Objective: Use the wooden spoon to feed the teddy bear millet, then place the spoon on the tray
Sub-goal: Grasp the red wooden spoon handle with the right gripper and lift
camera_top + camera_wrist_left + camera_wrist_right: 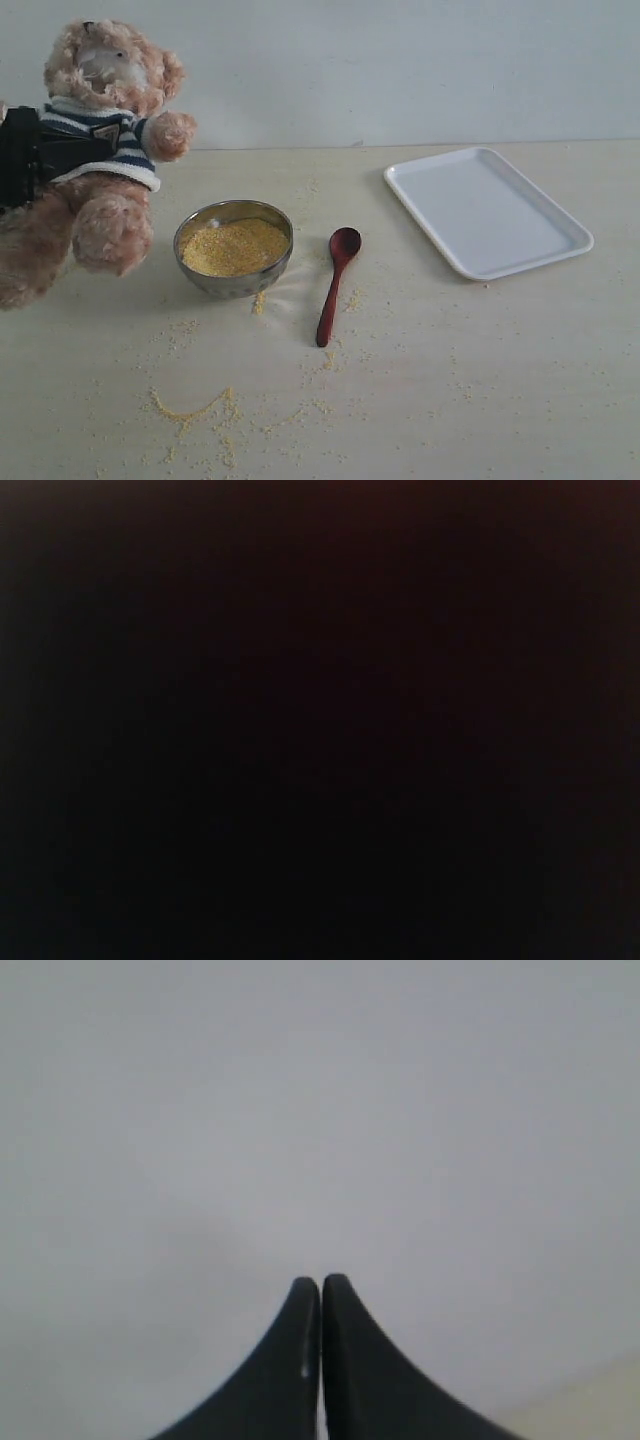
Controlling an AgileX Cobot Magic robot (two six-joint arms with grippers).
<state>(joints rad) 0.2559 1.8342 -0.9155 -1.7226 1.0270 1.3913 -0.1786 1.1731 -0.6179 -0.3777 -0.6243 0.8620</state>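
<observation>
So, teddy bear (112, 215) is gripped by left end effector (58, 150), right end effector (320, 1288) is pinched closed; wooden spoon (334, 282) is laid just beside the bowl (236, 284), clear of its rim.

**Fig. Arm state, places given rel. to the teddy bear (108, 72).**

**L gripper (72, 150):** black. It enters the ext. view from the frame edge at the bear's chest height, approx. horizontal. Jaws are closed across the bear's striped torso, and the bear sits tilted in the grip. The wrist and arm behind the gripper are cut off by the frame edge, so their pose can't be read. L wrist view is fully dark, no detail.

**R gripper (321, 1282):** shows in the R wrist view only. It has two black curved jaws with tips pressed together, no gap visible, nothing clamped. Its position rel. to the bear can't be told.
</observation>
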